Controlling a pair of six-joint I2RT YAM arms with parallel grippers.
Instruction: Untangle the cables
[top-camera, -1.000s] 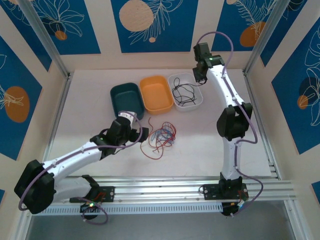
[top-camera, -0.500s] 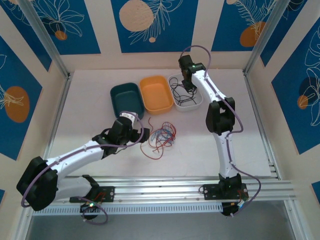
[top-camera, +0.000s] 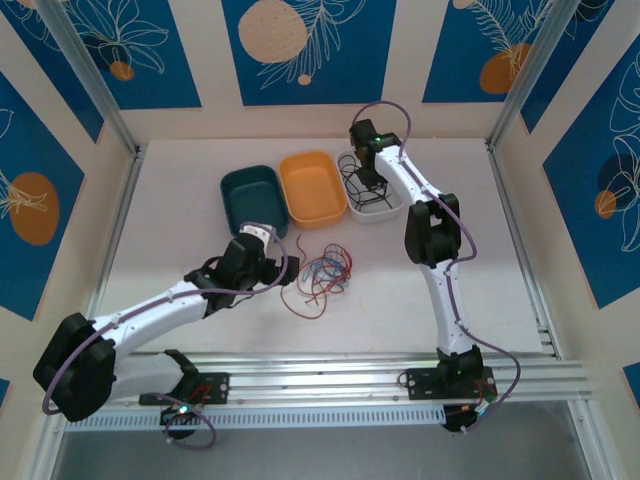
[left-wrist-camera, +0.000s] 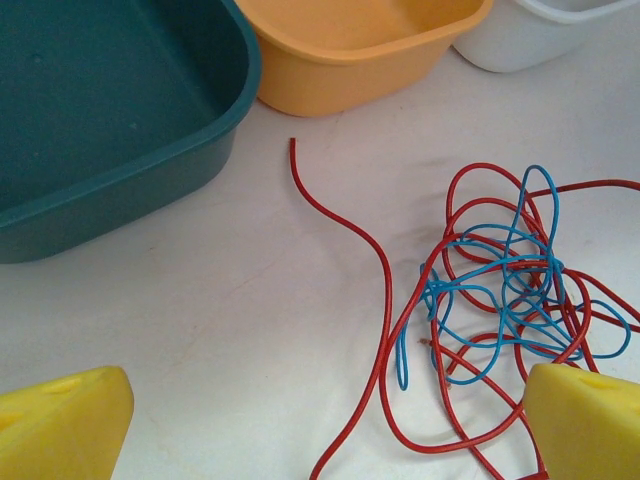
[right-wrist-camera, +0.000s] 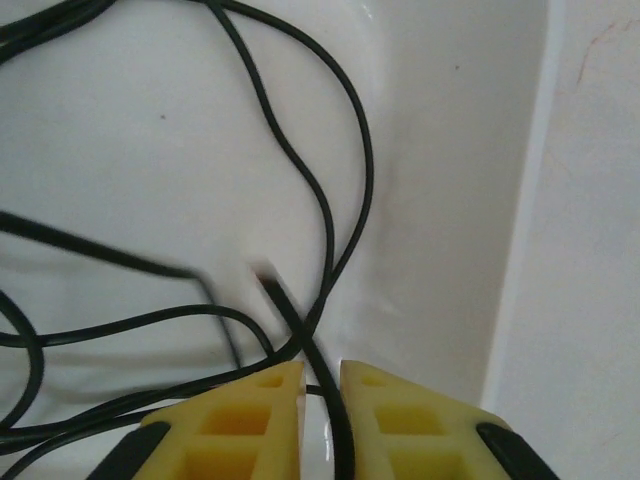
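Tabletop (top-camera: 170, 220): white, carrying three bins in a row toward its far edge and a loose heap of wire nearer its middle.
Teal bin (left-wrist-camera: 150, 180): leftmost of the row; the part of its floor I can see holds nothing.
Orange bin (left-wrist-camera: 350, 70): middle of the row, touching the teal one; no wire visible in it.
White bin (right-wrist-camera: 450, 150): rightmost; it holds the black cables (right-wrist-camera: 300, 320), lying in loose loops on its floor.
Red cables (left-wrist-camera: 387, 290): on the bare tabletop just in front of the bins, several strands, one end trailing off toward the teal bin.
Blue cable (left-wrist-camera: 505, 290): threaded through the red loops, knotted with them at the heap's centre.
My left gripper (left-wrist-camera: 320, 420): spread wide and holding nothing, low over the tabletop at the near-left side of the red-and-blue heap.
My right gripper (right-wrist-camera: 320, 375): down inside the white bin, fingers almost together with a thin slit between. One black strand runs into that slit; I cannot tell whether it is pinched or lying free.
Done, as I judge it: black separated out and binned.
Left to do: pull blue free of red, then give each colour its own bin.
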